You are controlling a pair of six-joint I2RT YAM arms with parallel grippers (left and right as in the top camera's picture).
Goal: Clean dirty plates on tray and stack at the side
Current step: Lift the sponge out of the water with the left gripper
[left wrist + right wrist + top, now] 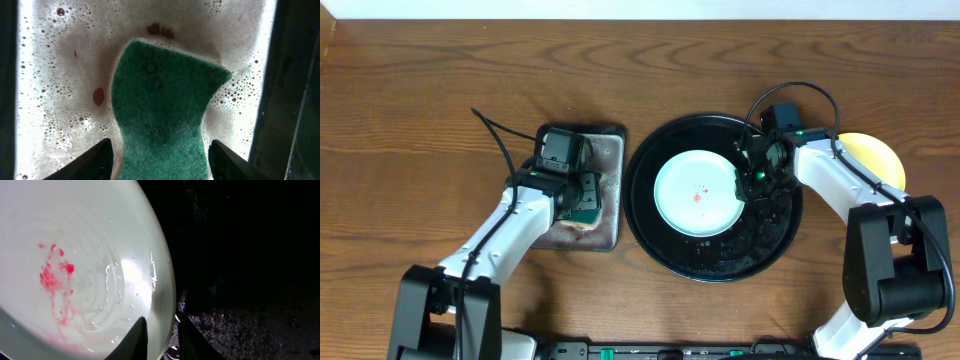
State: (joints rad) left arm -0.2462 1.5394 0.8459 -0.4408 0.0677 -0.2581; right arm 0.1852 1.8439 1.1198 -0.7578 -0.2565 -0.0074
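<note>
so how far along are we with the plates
Done, apparently: one yellow plate sits beside the black tray. In hand: right gripper straddles the rim of a red-smeared pale-blue plate; left gripper straddles the green sponge in the soapy metal tray. Left: scrubbing it, stacking.

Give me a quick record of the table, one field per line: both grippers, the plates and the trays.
left gripper: straddles green sponge in soapy grey tray
right gripper: fingers straddle right rim of pale blue plate; clamp unclear
pale blue plate: on black tray, red smear
yellow plate: on table, right of black tray
</note>
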